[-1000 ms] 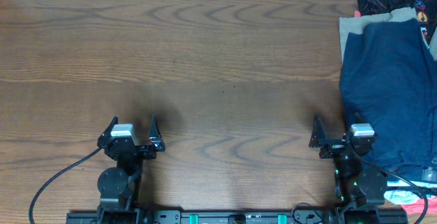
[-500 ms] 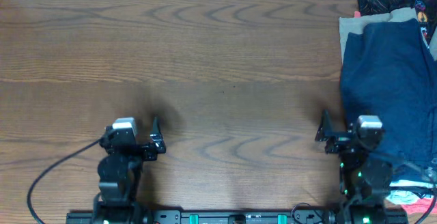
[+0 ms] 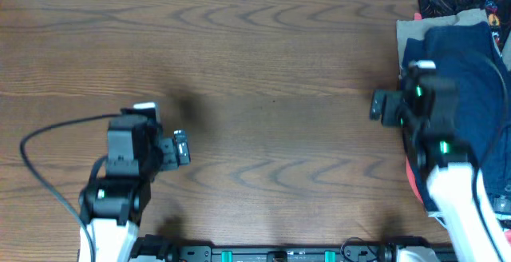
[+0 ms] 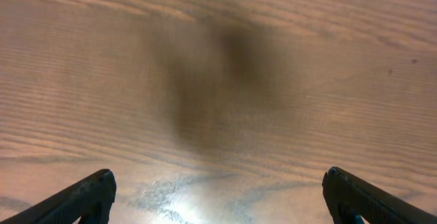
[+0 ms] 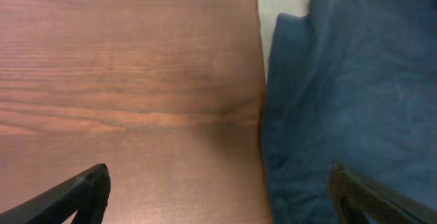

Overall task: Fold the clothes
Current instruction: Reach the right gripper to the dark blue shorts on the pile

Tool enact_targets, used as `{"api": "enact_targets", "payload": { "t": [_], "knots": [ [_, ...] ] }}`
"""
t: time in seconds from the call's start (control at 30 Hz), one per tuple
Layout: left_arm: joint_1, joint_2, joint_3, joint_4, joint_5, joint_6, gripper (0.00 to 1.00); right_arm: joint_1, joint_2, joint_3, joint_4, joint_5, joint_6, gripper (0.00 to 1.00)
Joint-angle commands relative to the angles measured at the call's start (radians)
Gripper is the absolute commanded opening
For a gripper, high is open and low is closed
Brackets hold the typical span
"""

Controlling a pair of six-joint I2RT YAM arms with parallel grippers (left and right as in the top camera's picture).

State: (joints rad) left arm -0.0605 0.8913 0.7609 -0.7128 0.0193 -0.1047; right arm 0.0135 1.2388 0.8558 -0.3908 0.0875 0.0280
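The dark navy shorts [image 3: 471, 70] lie at the table's far right on top of a pile, and they also show in the right wrist view [image 5: 341, 80]. My right gripper [image 3: 407, 100] hangs open and empty over the shorts' left edge [image 5: 218, 177]. Its right finger is above the navy cloth and its left finger is above bare wood. My left gripper [image 3: 156, 140] is open and empty over bare table at the left [image 4: 218, 183], far from the shorts.
A khaki-beige garment [image 3: 411, 30] lies under the shorts and sticks out at their upper left [image 5: 280, 9]. A black garment with red print [image 3: 451, 1] lies at the back right corner. The wooden table [image 3: 263, 70] spans the view.
The right arm has reached farther over the table, while the left gripper has stayed nearly in place. The right gripper moved up to the shorts' left edge. Both stay open.
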Motion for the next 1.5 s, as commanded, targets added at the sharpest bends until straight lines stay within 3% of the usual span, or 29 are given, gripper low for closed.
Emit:
{"api": "enact_targets", "payload": {
  "t": [0.0, 0.17, 0.27, 0.3, 0.37, 0.63, 0.73, 0.87, 1.0, 1.17, 1.23, 1.47],
  "knots": [
    [0.005, 0.072, 0.034, -0.003, -0.001, -0.005, 0.98, -0.032, 0.144, 0.119, -0.022, 0.021, -0.056, 0.99],
    [0.005, 0.166, 0.034, -0.001, -0.002, -0.005, 0.98, -0.04, 0.285, 0.143, 0.069, 0.016, -0.053, 0.99],
    [0.005, 0.206, 0.034, 0.0, -0.002, -0.005, 0.98, -0.063, 0.368, 0.143, 0.137, 0.045, -0.043, 0.75],
    [0.005, 0.218, 0.034, 0.0, -0.001, -0.005, 0.98, -0.072, 0.393, 0.143, 0.153, 0.059, -0.026, 0.74],
    [0.005, 0.238, 0.034, -0.001, -0.001, -0.005, 0.98, -0.092, 0.447, 0.143, 0.177, 0.097, 0.016, 0.85],
    [0.005, 0.267, 0.034, 0.003, -0.001, -0.005, 0.98, -0.159, 0.608, 0.143, 0.235, 0.163, 0.113, 0.87],
    [0.005, 0.267, 0.034, 0.011, -0.001, -0.005, 0.98, -0.164, 0.656, 0.143, 0.254, 0.161, 0.115, 0.81],
    [0.005, 0.267, 0.034, 0.011, -0.001, -0.005, 0.98, -0.164, 0.695, 0.143, 0.278, 0.148, 0.117, 0.63],
    [0.005, 0.267, 0.034, 0.011, -0.001, -0.005, 0.98, -0.163, 0.692, 0.143, 0.283, 0.148, 0.117, 0.29],
    [0.005, 0.267, 0.034, 0.011, -0.002, -0.005, 0.98, -0.163, 0.65, 0.156, 0.286, 0.132, 0.117, 0.13],
    [0.005, 0.267, 0.034, 0.011, -0.001, -0.005, 0.98, -0.163, 0.62, 0.161, 0.285, 0.098, 0.113, 0.02],
    [0.005, 0.267, 0.034, 0.011, -0.001, -0.005, 0.98, -0.16, 0.499, 0.163, 0.28, -0.179, 0.113, 0.01]
  ]
}}
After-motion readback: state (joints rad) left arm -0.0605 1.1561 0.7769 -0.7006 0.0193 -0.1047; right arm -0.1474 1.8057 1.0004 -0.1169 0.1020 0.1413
